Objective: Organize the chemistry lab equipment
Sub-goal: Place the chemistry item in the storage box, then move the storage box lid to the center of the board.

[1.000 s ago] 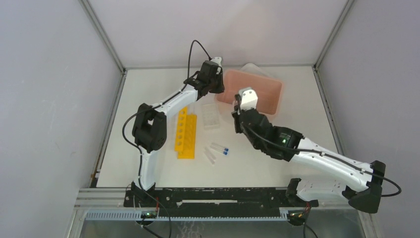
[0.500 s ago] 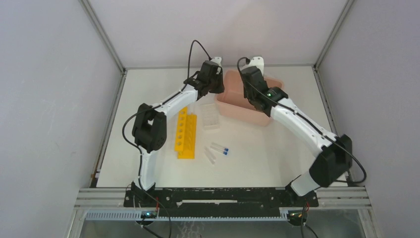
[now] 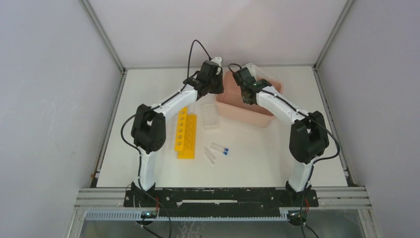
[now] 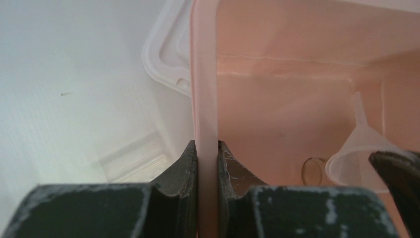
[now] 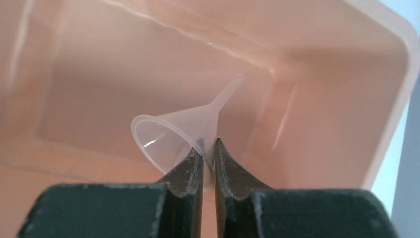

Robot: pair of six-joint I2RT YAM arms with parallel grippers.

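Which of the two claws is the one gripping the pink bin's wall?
The left claw, shut on the side wall of the pink bin. The right claw is inside the bin instead, pinching the clear funnel.

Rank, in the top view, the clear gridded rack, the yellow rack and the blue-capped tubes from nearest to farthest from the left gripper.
1. clear gridded rack, just below the left gripper in the picture.
2. yellow rack, lower and to the left.
3. blue-capped tubes, lowest in the picture.

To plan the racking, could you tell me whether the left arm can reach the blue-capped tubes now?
Probably not yet: its fingers are shut on the pink bin's wall, though the blue-capped tubes lie uncovered.
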